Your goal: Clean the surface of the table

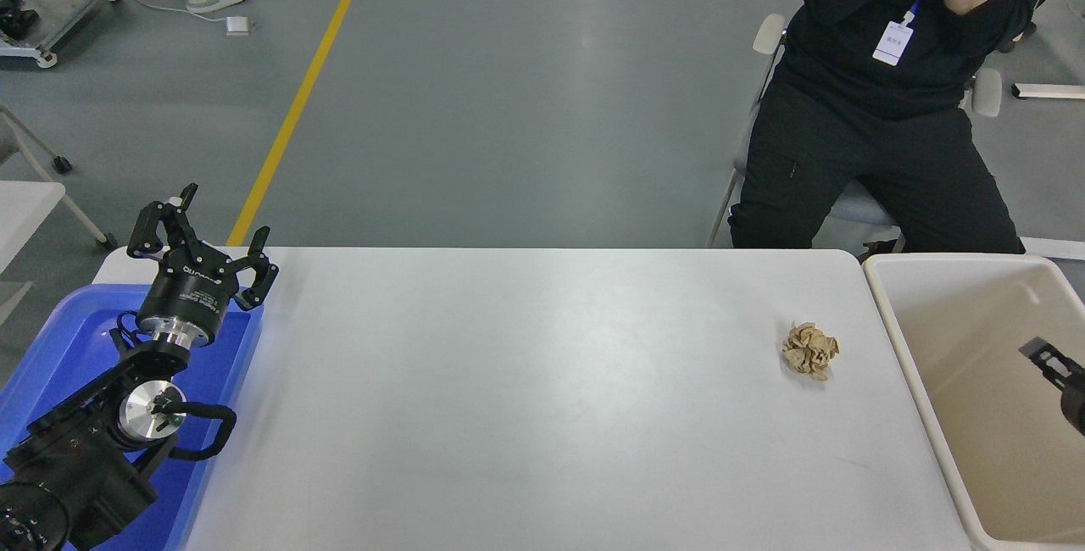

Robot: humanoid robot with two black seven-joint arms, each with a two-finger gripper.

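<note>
The table surface (525, 398) ran wide across the lower part of the head view, its far edge straight and its far corners rounded, with grey floor (525, 93) beyond it. Most of the white top lay bare from the left end across the middle. Toward the right end one crumpled brown paper ball (810, 349) sat on the white surface, well in from the far edge and near, but apart from, the beige bin (887, 307) that stood against the table's right end. A blue tray (59, 339) lay at the table's left end. The left arm was over that tray, its left gripper (203, 237) raised above the tray's far rim with the fingers spread wide and nothing between them. At the right edge of the picture the right gripper (1051, 359) reached in over the bin; only a small black part of it showed, so whether it was spread or closed could not be told. The bin floor that showed around it was plain beige, with nothing lying on it. A person in black (881, 110) sat on a chair beyond the table's far right corner, well apart from the paper ball.
</note>
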